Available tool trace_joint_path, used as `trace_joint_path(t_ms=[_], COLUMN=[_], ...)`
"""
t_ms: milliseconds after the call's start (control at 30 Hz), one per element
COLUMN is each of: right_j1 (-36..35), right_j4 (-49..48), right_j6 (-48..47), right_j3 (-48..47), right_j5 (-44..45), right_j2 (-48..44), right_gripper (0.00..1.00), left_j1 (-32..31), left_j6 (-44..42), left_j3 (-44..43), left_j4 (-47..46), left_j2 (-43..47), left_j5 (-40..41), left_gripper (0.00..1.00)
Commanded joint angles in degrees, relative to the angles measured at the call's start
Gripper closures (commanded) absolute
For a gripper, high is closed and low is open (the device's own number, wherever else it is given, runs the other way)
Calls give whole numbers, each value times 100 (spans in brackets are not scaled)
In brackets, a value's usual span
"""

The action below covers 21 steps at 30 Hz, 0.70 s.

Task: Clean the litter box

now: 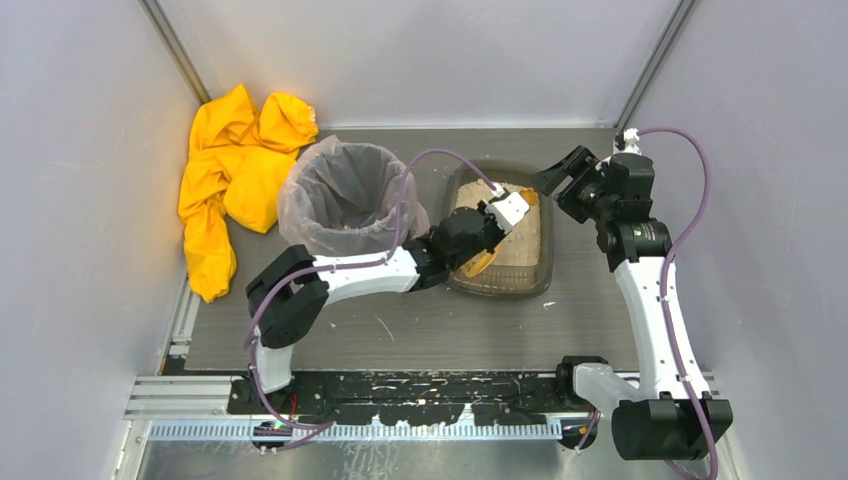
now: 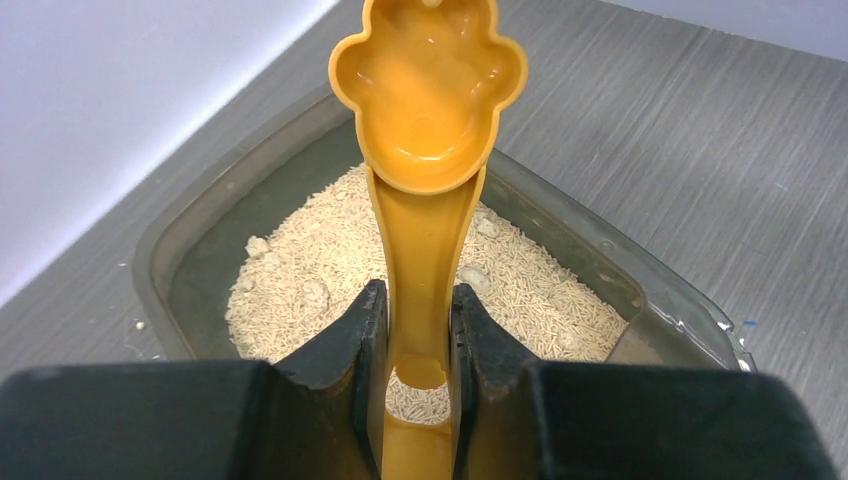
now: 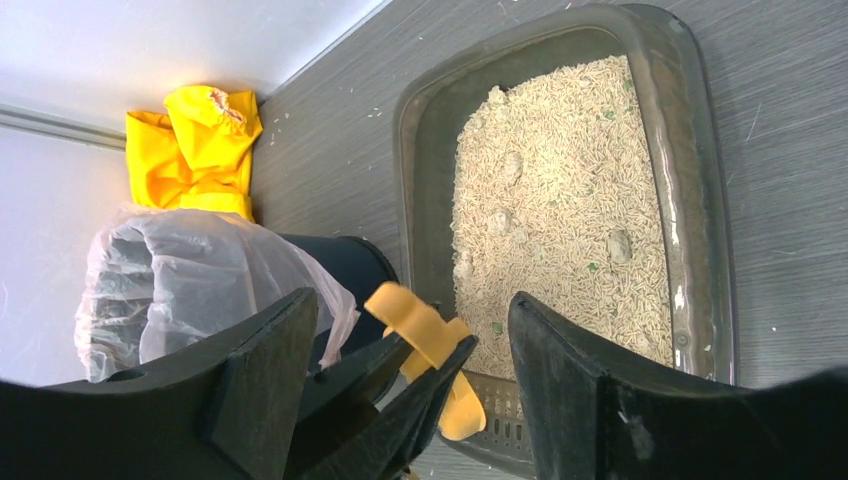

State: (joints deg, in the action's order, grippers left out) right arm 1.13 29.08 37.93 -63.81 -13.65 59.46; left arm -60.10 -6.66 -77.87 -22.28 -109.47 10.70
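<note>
Though translucent, litter box (image 3: 428, 160) clumpy-looking; left gripper (image 2: 418, 295) tight on scoop (image 2: 428, 90), right gripper (image 3: 412, 300) apart.

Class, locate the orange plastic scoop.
Top view, centre: the left gripper holds the scoop over the brown-grey plastic litter tray, right of the bag-lined bin.

You get one top view, high behind the near edge, facing down over the whole table (image 1: 420, 335); two wrist views, close in, left one low and slanting, right one steeply downward; all three share the litter box (image 1: 505, 285).
</note>
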Motion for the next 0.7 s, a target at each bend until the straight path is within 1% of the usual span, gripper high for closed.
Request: trace_joint_path(t_ms=[0, 100, 267, 400, 467, 667], right_j1=[-78, -200, -538, -883, -1081, -1141], right_j4=[51, 86, 365, 508, 681, 660], right_j6=[113, 110, -8, 10, -25, -30], right_j3=[-289, -366, -543, -591, -621, -340], right_j5=[140, 194, 490, 757, 1059, 1207], right_j2=[120, 136, 297, 370, 382, 441], right_gripper=[25, 25, 25, 31, 31, 29], left_j1=[-288, -360, -361, -353, -353, -360], left_j6=[-778, -928, -902, -1002, -1068, -1057], left_j3=[128, -68, -284, -501, -561, -624], left_j4=[-572, -489, -336, -303, -357, -460], left_j2=[15, -135, -190, -361, -425, -342], left_j5=[1072, 1133, 1085, 1234, 1350, 1336], left_gripper=[100, 100, 100, 100, 100, 100])
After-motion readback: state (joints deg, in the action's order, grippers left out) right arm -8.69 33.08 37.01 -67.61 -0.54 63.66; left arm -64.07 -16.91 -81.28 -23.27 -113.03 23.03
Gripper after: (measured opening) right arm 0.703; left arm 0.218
